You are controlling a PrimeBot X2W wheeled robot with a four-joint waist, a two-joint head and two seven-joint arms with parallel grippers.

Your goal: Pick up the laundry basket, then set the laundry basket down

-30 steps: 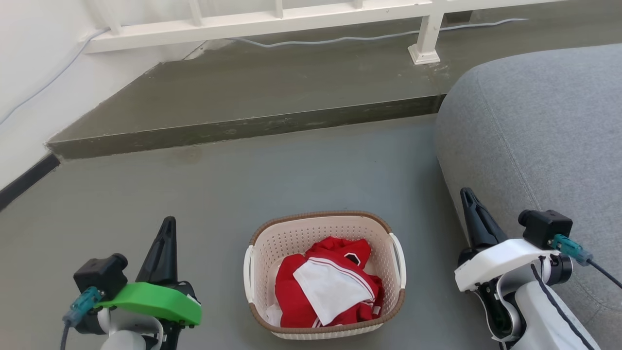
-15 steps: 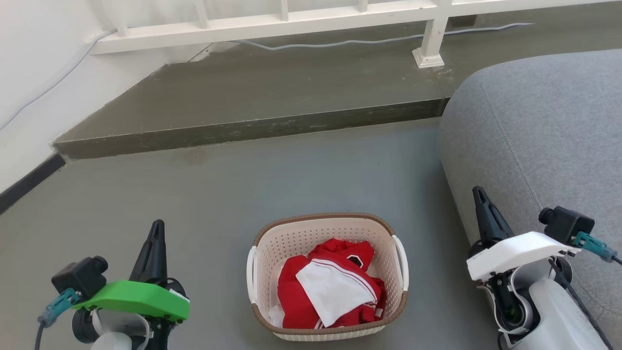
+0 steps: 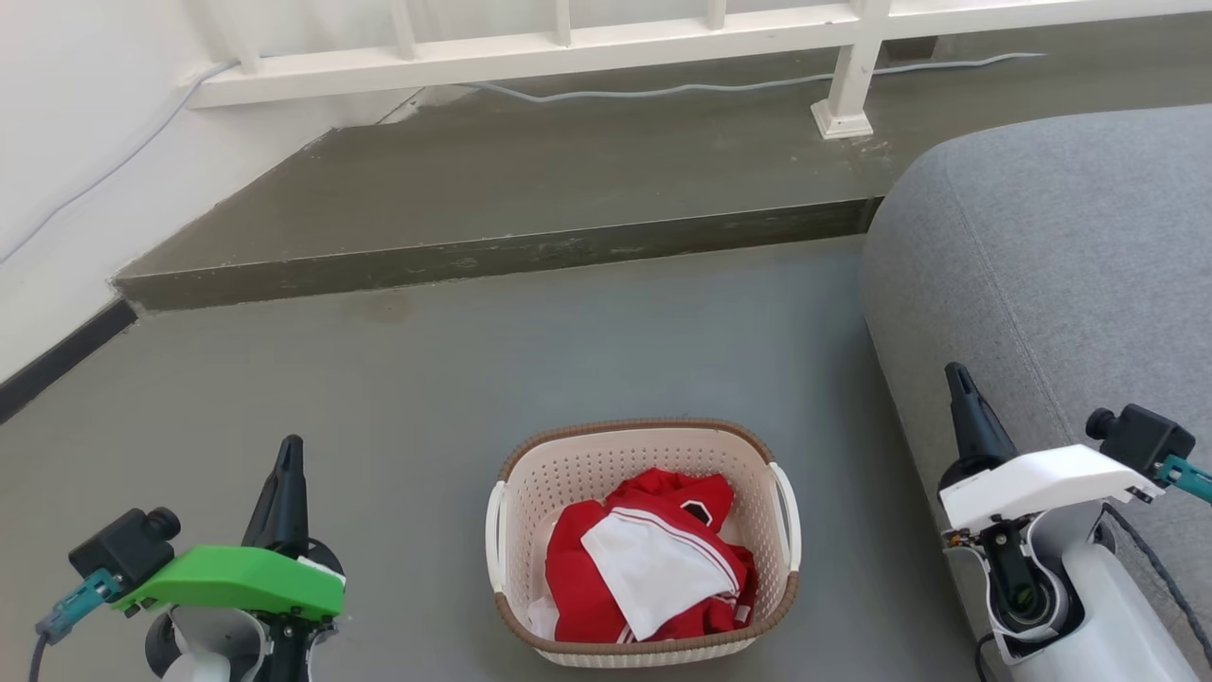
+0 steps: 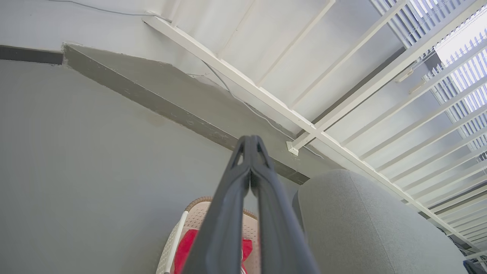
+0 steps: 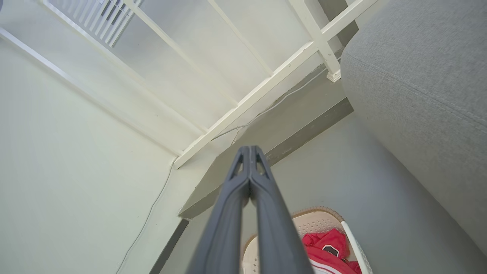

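Cream plastic with a brown woven-look rim, the laundry basket (image 3: 615, 464) sits on the grey floor (image 3: 568, 350) near the robot, between the 2 arms and touched by neither. Red and white clothes (image 3: 653, 568) lie inside it. The left gripper (image 3: 288, 450) hangs well to its left, fingers pressed together on nothing. The right gripper (image 3: 956, 377), tips likewise together and empty, is to its right, beside the grey sofa (image 3: 1060, 284).

Grey floor (image 3: 568, 341), raised step (image 3: 492, 256), grey sofa (image 3: 1060, 256), white railing (image 3: 530, 47)
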